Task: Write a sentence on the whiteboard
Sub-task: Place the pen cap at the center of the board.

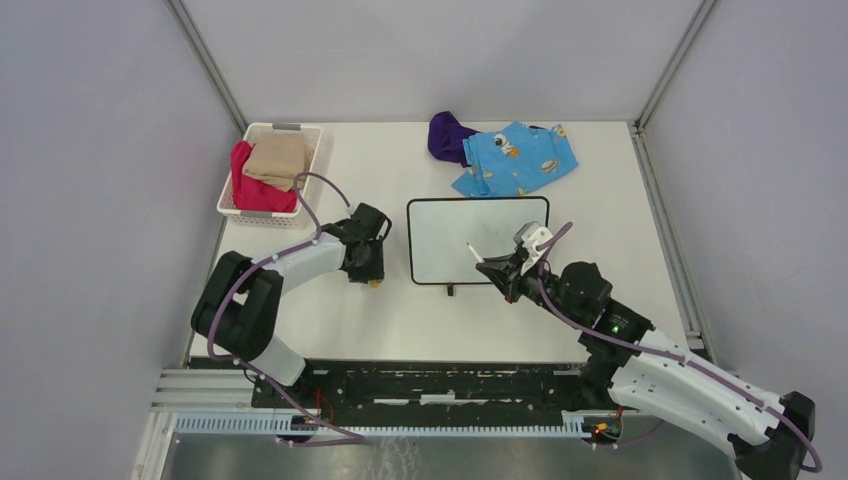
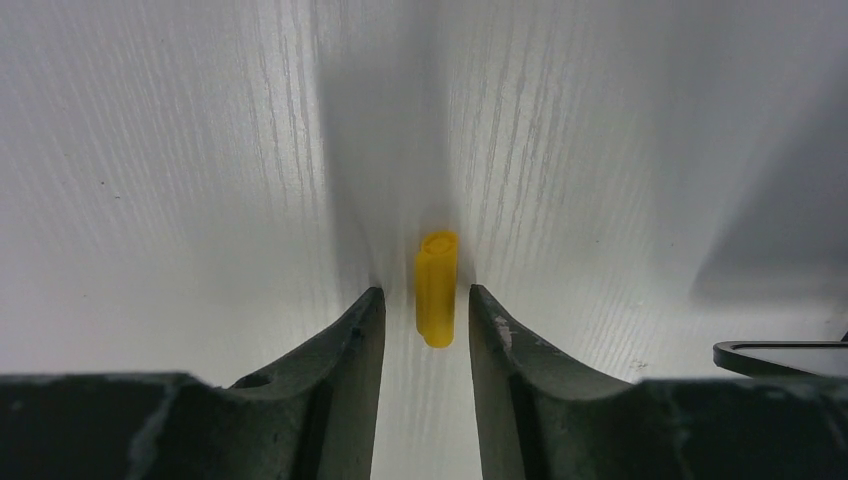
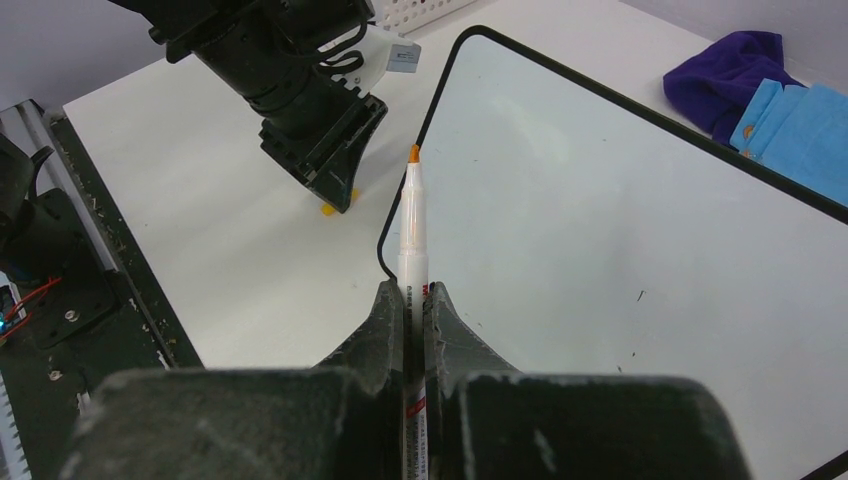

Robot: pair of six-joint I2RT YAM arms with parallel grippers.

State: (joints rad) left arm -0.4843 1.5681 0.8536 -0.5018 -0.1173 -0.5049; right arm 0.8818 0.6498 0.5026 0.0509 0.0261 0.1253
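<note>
Whiteboard (image 1: 450, 235) blank, nothing written yet; R gripper (image 3: 415, 300) pinches uncapped marker (image 3: 411, 230), L gripper (image 2: 426, 300) spread round yellow cap (image 2: 437, 270).

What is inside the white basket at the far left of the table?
A red cloth lies in the basket, and a folded beige cloth lies on top of it. Anything beneath these cloths is covered and cannot be seen.

1 whiteboard (image 1: 450, 240). 1 marker (image 3: 411, 225), 1 yellow cap (image 2: 436, 288). 1 basket (image 1: 262, 130) w/ 2 cloths: red cloth (image 1: 255, 190), tan cloth (image 1: 278, 160). 2 more on counter (image 1: 600, 220): purple cloth (image 1: 448, 135), blue cloth (image 1: 520, 160). 2 claws: left claw (image 1: 372, 281), right claw (image 1: 492, 267).
</note>
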